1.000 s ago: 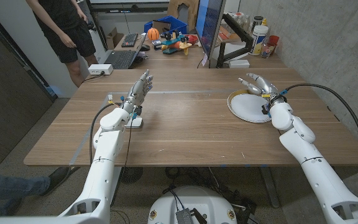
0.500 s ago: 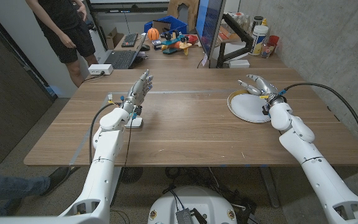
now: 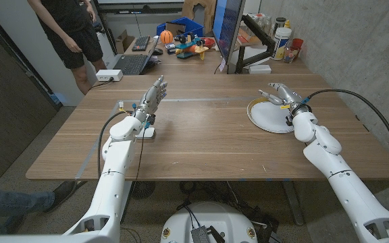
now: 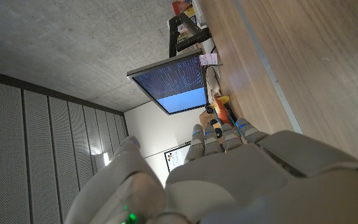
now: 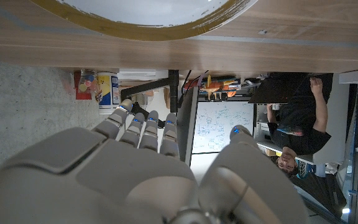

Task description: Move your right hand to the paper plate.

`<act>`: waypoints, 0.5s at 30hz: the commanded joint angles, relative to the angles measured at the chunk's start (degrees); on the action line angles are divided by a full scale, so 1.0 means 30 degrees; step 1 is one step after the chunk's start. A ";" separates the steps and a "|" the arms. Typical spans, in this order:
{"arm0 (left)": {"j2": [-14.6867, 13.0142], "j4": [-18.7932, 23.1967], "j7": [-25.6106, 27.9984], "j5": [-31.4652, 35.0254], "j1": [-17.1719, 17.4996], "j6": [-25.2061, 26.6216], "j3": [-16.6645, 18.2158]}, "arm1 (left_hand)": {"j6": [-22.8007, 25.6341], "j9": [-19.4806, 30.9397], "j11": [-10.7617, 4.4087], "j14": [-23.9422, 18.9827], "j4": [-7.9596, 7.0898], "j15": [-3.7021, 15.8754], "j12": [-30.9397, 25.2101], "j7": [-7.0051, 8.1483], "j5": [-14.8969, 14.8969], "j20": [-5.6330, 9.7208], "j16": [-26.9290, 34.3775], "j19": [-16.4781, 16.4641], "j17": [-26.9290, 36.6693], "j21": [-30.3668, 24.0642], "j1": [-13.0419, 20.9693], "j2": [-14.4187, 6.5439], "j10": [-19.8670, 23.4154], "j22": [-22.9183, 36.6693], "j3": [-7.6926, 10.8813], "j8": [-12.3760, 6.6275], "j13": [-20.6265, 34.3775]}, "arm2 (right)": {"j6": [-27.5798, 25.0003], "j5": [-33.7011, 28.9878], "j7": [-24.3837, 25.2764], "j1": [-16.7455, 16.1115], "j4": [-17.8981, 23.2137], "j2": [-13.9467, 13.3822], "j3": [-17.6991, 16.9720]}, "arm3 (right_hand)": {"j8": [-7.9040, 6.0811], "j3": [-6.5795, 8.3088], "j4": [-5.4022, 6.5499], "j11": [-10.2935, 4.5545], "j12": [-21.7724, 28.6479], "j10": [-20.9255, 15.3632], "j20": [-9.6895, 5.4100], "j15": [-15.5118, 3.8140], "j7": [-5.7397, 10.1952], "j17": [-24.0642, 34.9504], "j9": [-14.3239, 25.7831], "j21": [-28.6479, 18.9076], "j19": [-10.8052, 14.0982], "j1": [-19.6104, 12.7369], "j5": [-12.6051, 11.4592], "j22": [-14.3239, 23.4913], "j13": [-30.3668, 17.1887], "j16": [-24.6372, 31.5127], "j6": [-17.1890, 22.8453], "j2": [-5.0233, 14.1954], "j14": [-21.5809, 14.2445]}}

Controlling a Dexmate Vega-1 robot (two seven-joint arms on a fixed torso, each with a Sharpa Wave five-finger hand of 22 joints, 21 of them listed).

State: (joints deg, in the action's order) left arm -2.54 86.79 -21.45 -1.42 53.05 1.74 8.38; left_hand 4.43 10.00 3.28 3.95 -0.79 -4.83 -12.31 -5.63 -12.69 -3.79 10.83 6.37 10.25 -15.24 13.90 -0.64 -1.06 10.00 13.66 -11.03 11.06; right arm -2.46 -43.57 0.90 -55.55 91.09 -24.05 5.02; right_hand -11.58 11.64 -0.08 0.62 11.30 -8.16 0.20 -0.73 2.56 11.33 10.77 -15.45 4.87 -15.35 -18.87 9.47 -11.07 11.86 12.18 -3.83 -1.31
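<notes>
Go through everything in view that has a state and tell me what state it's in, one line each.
Paper plate: lying on the table, nothing on it.
Right hand: over the plate's far rim, fingers apart, holding nothing.
Left hand: upright, fingers extended, holding nothing.
Monitor: on.

Head view: the right hand (image 3: 280, 93) sits over the paper plate (image 3: 265, 116), covering part of its far rim, and the fingers hover above the plate without touching it. In the right wrist view the plate (image 5: 148, 15) is cut off by the frame edge, only a curved slice of rim showing. The person (image 3: 69, 30) behind the desk (image 3: 208, 138) is cropped at the top of the head view. The small white object (image 3: 146, 132) beside the left arm is too small to identify. The left hand (image 4: 229, 180) in its own wrist view is clearly visible, its fingertips plainly made out.
</notes>
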 commanded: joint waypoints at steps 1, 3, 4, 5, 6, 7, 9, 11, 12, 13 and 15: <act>0.0071 -0.0238 0.0035 0.0067 -0.0120 -0.0084 -0.0068 | 0.0061 0.0078 0.0026 0.0010 0.0167 0.0046 0.0070 -0.0014 0.0006 0.0076 -0.0002 0.0014 0.0090 0.0099 0.0012 -0.0161 -0.0064 0.0045 0.0048 0.0030 0.0058 | -0.0471 -0.0696 -0.0021 0.0064 -0.0105 -0.0220 0.0326 | 0.0022 -0.0042 -0.0063 -0.0050 0.0041 0.0056 -0.0047 -0.0080 0.0126 0.0061 0.0108 0.0068 0.0020 -0.0171 -0.0145 0.0060 -0.0023 -0.0050 -0.0001 0.0107 0.0093; 0.0070 -0.0248 0.0029 0.0059 -0.0126 -0.0100 -0.0065 | 0.0059 0.0078 0.0028 0.0013 0.0171 0.0048 0.0069 -0.0004 0.0008 0.0069 -0.0003 0.0009 0.0089 0.0110 0.0011 -0.0164 -0.0062 0.0046 0.0047 0.0034 0.0058 | -0.0542 -0.0795 0.0016 0.0066 -0.0088 -0.0236 0.0368 | 0.0023 -0.0050 -0.0063 -0.0038 0.0033 0.0076 -0.0056 -0.0110 0.0123 0.0062 0.0108 0.0094 0.0028 -0.0166 -0.0158 0.0061 -0.0022 -0.0069 0.0001 0.0111 0.0144; 0.0071 -0.0258 0.0034 0.0059 -0.0130 -0.0123 -0.0062 | 0.0063 0.0078 0.0033 0.0012 0.0173 0.0044 0.0069 -0.0020 0.0010 0.0075 -0.0002 0.0008 0.0089 0.0118 0.0010 -0.0166 -0.0061 0.0046 0.0047 0.0033 0.0058 | -0.0556 -0.0861 0.0022 0.0067 -0.0074 -0.0268 0.0402 | 0.0028 -0.0054 -0.0064 -0.0015 0.0025 0.0094 -0.0061 -0.0120 0.0121 0.0062 0.0108 0.0109 0.0035 -0.0164 -0.0165 0.0061 -0.0022 -0.0076 -0.0011 0.0113 0.0164; 0.0061 -0.0264 0.0024 0.0057 -0.0137 -0.0122 -0.0060 | 0.0065 0.0079 0.0029 0.0017 0.0176 0.0053 0.0067 -0.0009 0.0011 0.0083 -0.0004 0.0006 0.0089 0.0126 0.0009 -0.0169 -0.0056 0.0046 0.0046 0.0034 0.0058 | -0.0635 -0.0921 0.0018 0.0072 -0.0049 -0.0260 0.0427 | 0.0031 -0.0057 -0.0064 -0.0025 0.0023 0.0100 -0.0069 -0.0112 0.0128 0.0062 0.0108 0.0120 0.0031 -0.0163 -0.0169 0.0061 -0.0022 -0.0081 -0.0018 0.0114 0.0179; 0.0046 -0.0296 0.0013 0.0048 -0.0162 -0.0131 -0.0046 | 0.0073 0.0079 0.0029 0.0016 0.0178 0.0049 0.0067 -0.0005 0.0013 0.0096 -0.0003 -0.0002 0.0089 0.0130 0.0008 -0.0172 -0.0055 0.0046 0.0046 0.0032 0.0058 | -0.0745 -0.1125 0.0016 0.0083 -0.0011 -0.0307 0.0524 | 0.0029 -0.0060 -0.0065 -0.0010 0.0009 0.0135 -0.0073 -0.0114 0.0121 0.0062 0.0109 0.0131 0.0039 -0.0162 -0.0175 0.0061 -0.0022 -0.0082 -0.0010 0.0116 0.0183; 0.0045 -0.0298 0.0012 0.0047 -0.0163 -0.0134 -0.0046 | 0.0073 0.0079 0.0037 0.0016 0.0179 0.0045 0.0068 -0.0002 0.0014 0.0087 -0.0003 0.0007 0.0089 0.0139 0.0008 -0.0174 -0.0059 0.0047 0.0045 0.0032 0.0058 | -0.0761 -0.1134 0.0015 0.0083 -0.0007 -0.0310 0.0530 | 0.0028 -0.0062 -0.0065 -0.0002 0.0006 0.0143 -0.0074 -0.0109 0.0121 0.0062 0.0109 0.0138 0.0044 -0.0161 -0.0180 0.0061 -0.0022 -0.0083 -0.0006 0.0117 0.0185; 0.0027 -0.0341 -0.0011 0.0021 -0.0198 -0.0141 -0.0018 | 0.0071 0.0079 0.0039 0.0020 0.0182 0.0056 0.0068 -0.0001 0.0016 0.0077 -0.0003 0.0004 0.0089 0.0147 0.0007 -0.0177 -0.0058 0.0047 0.0045 0.0035 0.0058 | -0.0903 -0.1280 -0.0008 0.0095 0.0029 -0.0312 0.0609 | 0.0027 -0.0067 -0.0067 -0.0008 0.0007 0.0141 -0.0077 -0.0102 0.0127 0.0062 0.0109 0.0156 0.0051 -0.0160 -0.0189 0.0061 -0.0021 -0.0083 -0.0001 0.0119 0.0189; 0.0014 -0.0367 -0.0039 0.0002 -0.0215 -0.0157 -0.0009 | 0.0079 0.0079 0.0029 0.0029 0.0187 0.0061 0.0070 0.0002 0.0018 0.0077 -0.0006 -0.0001 0.0089 0.0159 0.0006 -0.0180 -0.0063 0.0047 0.0044 0.0034 0.0058 | -0.0947 -0.1313 0.0003 0.0102 0.0023 -0.0307 0.0634 | 0.0029 -0.0070 -0.0068 -0.0010 0.0006 0.0146 -0.0077 -0.0094 0.0142 0.0062 0.0109 0.0167 0.0054 -0.0159 -0.0194 0.0062 -0.0021 -0.0076 -0.0004 0.0119 0.0172; 0.0004 -0.0379 -0.0043 0.0002 -0.0227 -0.0161 -0.0004 | 0.0085 0.0079 0.0019 0.0018 0.0189 0.0062 0.0068 0.0003 0.0020 0.0088 -0.0001 -0.0016 0.0089 0.0162 0.0005 -0.0182 -0.0059 0.0047 0.0043 0.0033 0.0058 | -0.0923 -0.1305 -0.0021 0.0109 0.0006 -0.0326 0.0650 | 0.0028 -0.0071 -0.0068 -0.0011 0.0009 0.0137 -0.0081 -0.0095 0.0143 0.0061 0.0109 0.0172 0.0055 -0.0159 -0.0197 0.0062 -0.0021 -0.0075 -0.0002 0.0120 0.0170; -0.0016 -0.0420 -0.0071 -0.0014 -0.0259 -0.0175 0.0012 | 0.0092 0.0079 0.0011 0.0010 0.0192 0.0058 0.0066 -0.0003 0.0021 0.0079 0.0002 -0.0009 0.0089 0.0173 0.0004 -0.0184 -0.0054 0.0047 0.0042 0.0031 0.0058 | -0.0985 -0.1384 -0.0016 0.0132 -0.0016 -0.0320 0.0705 | 0.0033 -0.0073 -0.0069 -0.0024 0.0006 0.0145 -0.0082 -0.0090 0.0140 0.0061 0.0109 0.0179 0.0059 -0.0158 -0.0201 0.0062 -0.0021 -0.0073 -0.0013 0.0121 0.0167; -0.0017 -0.0428 -0.0068 -0.0020 -0.0269 -0.0174 0.0021 | 0.0099 0.0079 0.0009 0.0006 0.0194 0.0070 0.0066 -0.0007 0.0023 0.0076 0.0005 -0.0011 0.0089 0.0180 0.0003 -0.0185 -0.0052 0.0048 0.0041 0.0030 0.0058 | -0.1077 -0.1430 -0.0024 0.0144 -0.0006 -0.0295 0.0738 | 0.0031 -0.0079 -0.0071 -0.0023 0.0008 0.0143 -0.0084 -0.0090 0.0149 0.0062 0.0110 0.0202 0.0067 -0.0157 -0.0213 0.0062 -0.0021 -0.0075 -0.0005 0.0124 0.0175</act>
State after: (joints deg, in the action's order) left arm -2.42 85.96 -21.39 -1.30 52.60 1.67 8.27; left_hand 4.42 10.00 3.27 3.95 -0.55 -4.83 -12.31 -5.62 -12.69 -3.79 10.83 6.37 10.25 -14.80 13.90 -0.63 -1.06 9.99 13.42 -11.03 11.06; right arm -4.51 -46.42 0.80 -55.37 90.96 -24.68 6.17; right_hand -11.58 11.64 -0.08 0.63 11.31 -8.17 0.20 -1.04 2.56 11.33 10.77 -15.03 4.86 -15.35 -19.08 9.47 -10.92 11.64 12.18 -3.83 -1.01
